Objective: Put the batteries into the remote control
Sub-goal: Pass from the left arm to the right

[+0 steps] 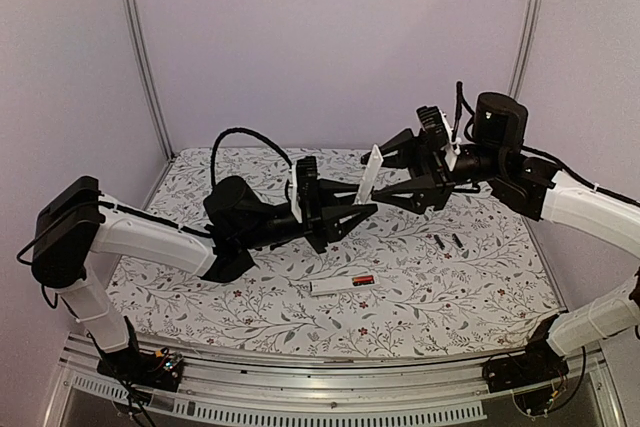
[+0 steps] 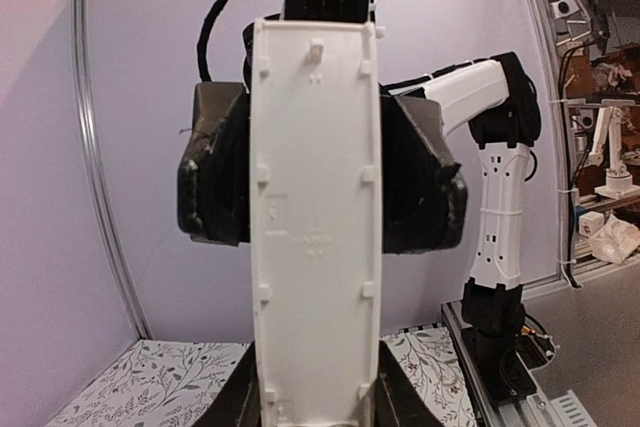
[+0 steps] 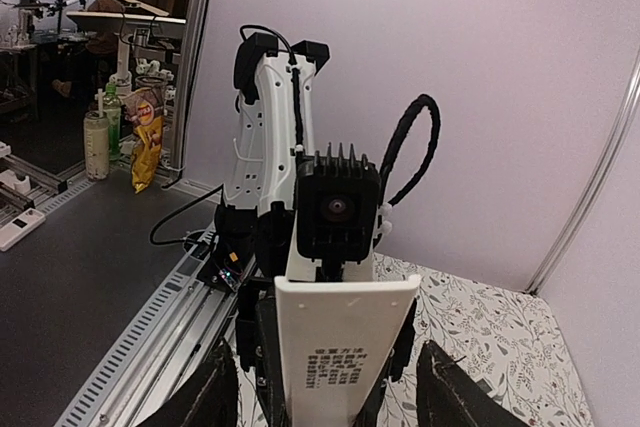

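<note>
- Lavender walls close in a floral-patterned tabletop (image 1: 200,277), with both arms raised above its middle.
- We see the left arm (image 1: 130,237) reach in from the near left corner. The left gripper (image 1: 358,215) hangs above the tabletop with its fingers (image 2: 240,402) clamped on the lower end of the remote control's back cover.
- Below that grip, a white strip (image 1: 328,287) lies flat on the tabletop, with a red-and-black battery (image 1: 363,280) at its right end.
- We see the back cover (image 2: 315,227) held nearly upright in the air, leaning slightly to the right. It is a long white shell whose ribbed, clipped face is turned toward the left wrist camera.
- The right gripper (image 1: 378,173) nears the back cover's upper part from the right. Its fingers (image 2: 215,162) stand apart, one on each side of the shell. They do not touch it yet.
- From the right wrist, the back cover's top end (image 3: 345,337) rises between those fingers (image 3: 205,397).
- Two more dark batteries (image 1: 438,241) (image 1: 456,240) lie just beside each other on the tabletop, under the right arm (image 1: 590,207) and well apart from the strip.
</note>
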Controlling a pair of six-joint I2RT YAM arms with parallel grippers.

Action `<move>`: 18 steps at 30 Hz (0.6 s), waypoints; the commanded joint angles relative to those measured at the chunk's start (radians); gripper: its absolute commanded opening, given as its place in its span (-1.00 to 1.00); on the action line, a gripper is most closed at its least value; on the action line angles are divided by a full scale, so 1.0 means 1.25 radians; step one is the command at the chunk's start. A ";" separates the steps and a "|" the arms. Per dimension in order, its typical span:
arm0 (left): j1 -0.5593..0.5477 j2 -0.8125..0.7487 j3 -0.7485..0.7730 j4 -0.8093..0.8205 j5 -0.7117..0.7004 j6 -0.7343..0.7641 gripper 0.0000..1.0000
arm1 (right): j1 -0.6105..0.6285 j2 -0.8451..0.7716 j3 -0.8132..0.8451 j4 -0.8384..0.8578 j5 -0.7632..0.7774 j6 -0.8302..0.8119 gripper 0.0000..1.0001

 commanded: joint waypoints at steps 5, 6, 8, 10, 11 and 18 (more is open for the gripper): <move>-0.010 0.009 0.018 0.004 0.017 -0.004 -0.64 | 0.015 0.035 0.029 0.045 -0.037 0.024 -0.05; -0.010 0.010 0.018 0.002 0.017 -0.004 -0.64 | 0.016 0.039 0.030 0.048 -0.039 0.027 -0.10; -0.010 0.010 0.018 0.002 0.015 -0.005 -0.64 | 0.015 0.044 0.035 0.051 -0.042 0.034 -0.18; -0.010 0.010 0.018 0.004 0.014 -0.004 -0.64 | 0.016 0.046 0.035 0.051 -0.038 0.039 -0.26; -0.010 0.010 0.018 0.004 0.012 -0.004 -0.64 | 0.016 0.047 0.036 0.051 -0.036 0.040 -0.30; -0.010 -0.008 0.003 -0.018 -0.030 0.010 0.15 | 0.016 0.043 0.048 0.012 0.023 0.067 -0.54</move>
